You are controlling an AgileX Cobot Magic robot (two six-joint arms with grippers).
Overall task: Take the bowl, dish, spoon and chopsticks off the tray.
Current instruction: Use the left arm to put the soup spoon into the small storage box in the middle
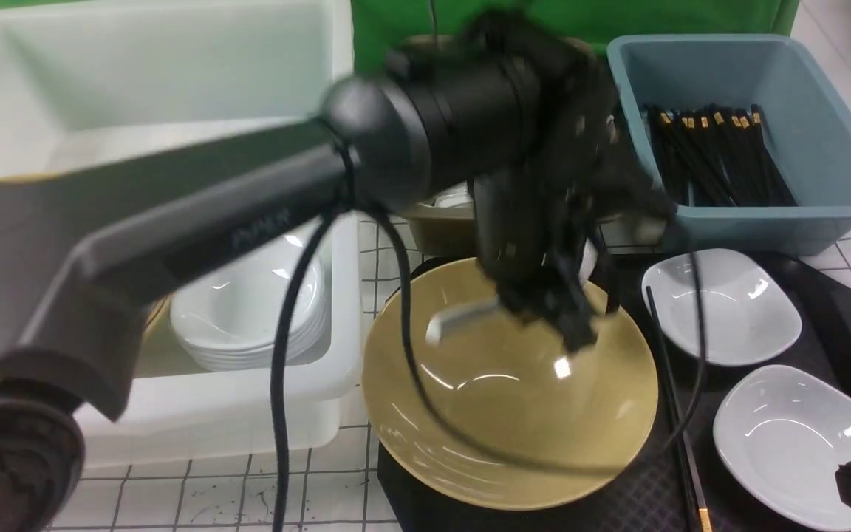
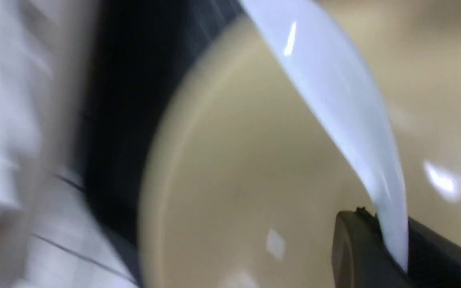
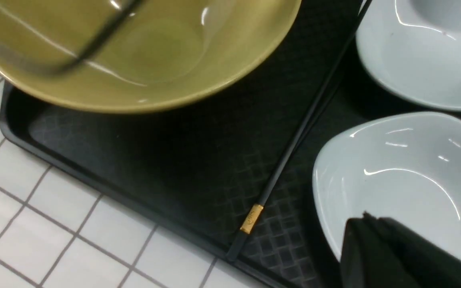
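Observation:
The mustard-yellow bowl (image 1: 507,414) sits on the left part of the black tray (image 1: 832,295). My left gripper (image 1: 566,325) hangs over the bowl, blurred by motion. In the left wrist view my left gripper (image 2: 390,236) is shut on the handle of a white spoon (image 2: 334,92), held above the bowl (image 2: 234,160); its marks do not show. The spoon shows as a pale blur in the front view (image 1: 462,316). The black chopsticks (image 1: 665,369) lie on the tray beside the bowl. My right gripper (image 3: 368,220) is shut and empty above the nearer white dish (image 3: 406,176).
A second white dish (image 1: 721,307) lies further back on the tray. A white tub (image 1: 174,414) holding stacked white dishes stands at the left. A blue tub (image 1: 824,148) with several chopsticks stands at the back right. An olive tub (image 1: 433,222) is behind my left arm.

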